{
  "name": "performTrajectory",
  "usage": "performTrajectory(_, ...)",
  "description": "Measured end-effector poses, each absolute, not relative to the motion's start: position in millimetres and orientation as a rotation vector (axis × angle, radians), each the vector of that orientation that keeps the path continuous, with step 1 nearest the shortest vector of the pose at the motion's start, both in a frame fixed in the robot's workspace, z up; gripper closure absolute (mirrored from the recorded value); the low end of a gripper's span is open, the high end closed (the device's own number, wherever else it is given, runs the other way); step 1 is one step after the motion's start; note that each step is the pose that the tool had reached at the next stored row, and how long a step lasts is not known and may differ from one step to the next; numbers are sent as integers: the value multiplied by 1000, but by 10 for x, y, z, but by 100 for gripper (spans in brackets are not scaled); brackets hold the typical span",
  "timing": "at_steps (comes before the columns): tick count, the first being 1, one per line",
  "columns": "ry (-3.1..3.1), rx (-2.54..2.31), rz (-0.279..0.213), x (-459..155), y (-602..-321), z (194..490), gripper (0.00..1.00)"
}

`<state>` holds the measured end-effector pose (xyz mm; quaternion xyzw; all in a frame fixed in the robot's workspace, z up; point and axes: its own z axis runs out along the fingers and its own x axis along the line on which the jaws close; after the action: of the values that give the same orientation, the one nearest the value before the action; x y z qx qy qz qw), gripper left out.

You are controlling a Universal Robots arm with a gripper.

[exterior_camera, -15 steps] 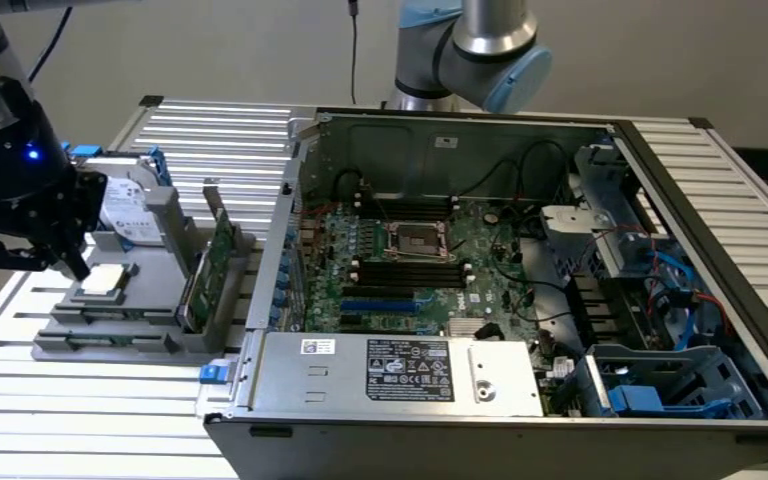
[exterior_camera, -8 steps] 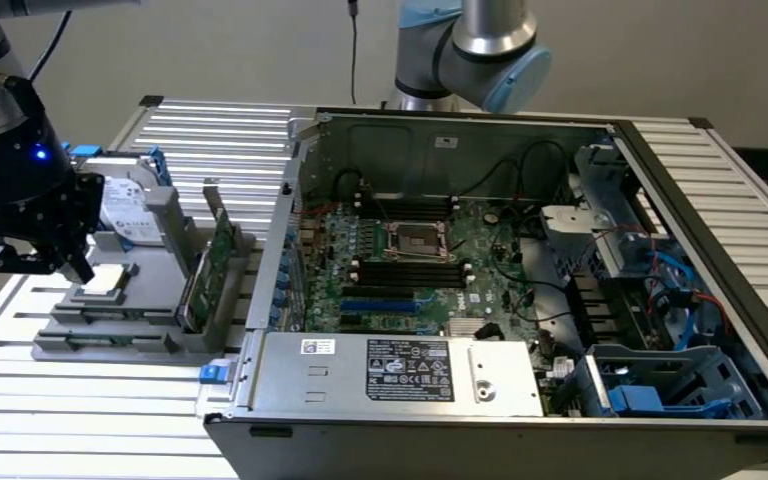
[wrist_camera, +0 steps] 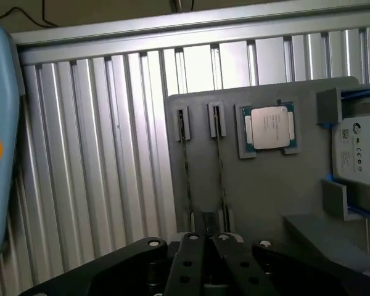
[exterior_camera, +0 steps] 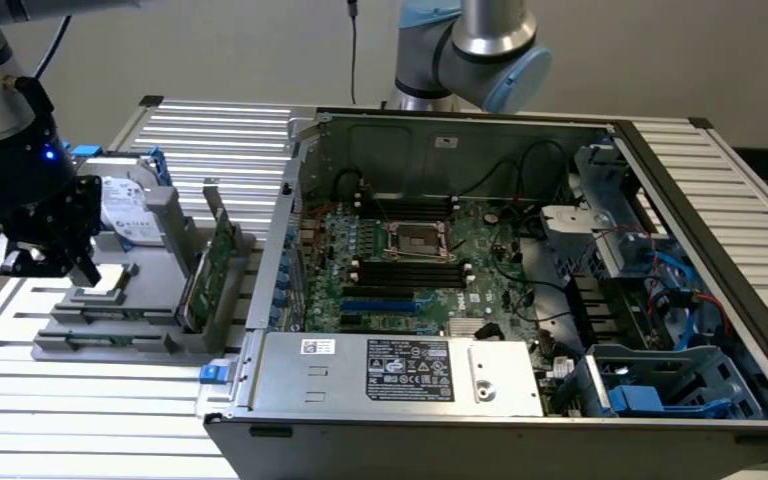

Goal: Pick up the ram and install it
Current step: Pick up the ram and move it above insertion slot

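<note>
Two thin ram sticks stand edge-on in narrow slots of the grey holder; one ram runs beside the other. My gripper hangs over the near end of these slots. Its black fingers are pressed together, shut, and nothing shows between them. In the exterior view my gripper hovers over the left part of the grey holder, at the exterior view's left of the open computer case.
The holder also carries a CPU chip, a silver hard drive with blue handles and a wide green card standing upright. Inside the case the motherboard shows black memory slots. A second arm stands behind the case.
</note>
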<state>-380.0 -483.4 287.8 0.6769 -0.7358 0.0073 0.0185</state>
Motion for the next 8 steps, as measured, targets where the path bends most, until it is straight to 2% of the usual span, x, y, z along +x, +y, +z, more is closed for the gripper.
performTrajectory(8,-2186,2232,2,-3825,-4838,2846,89)
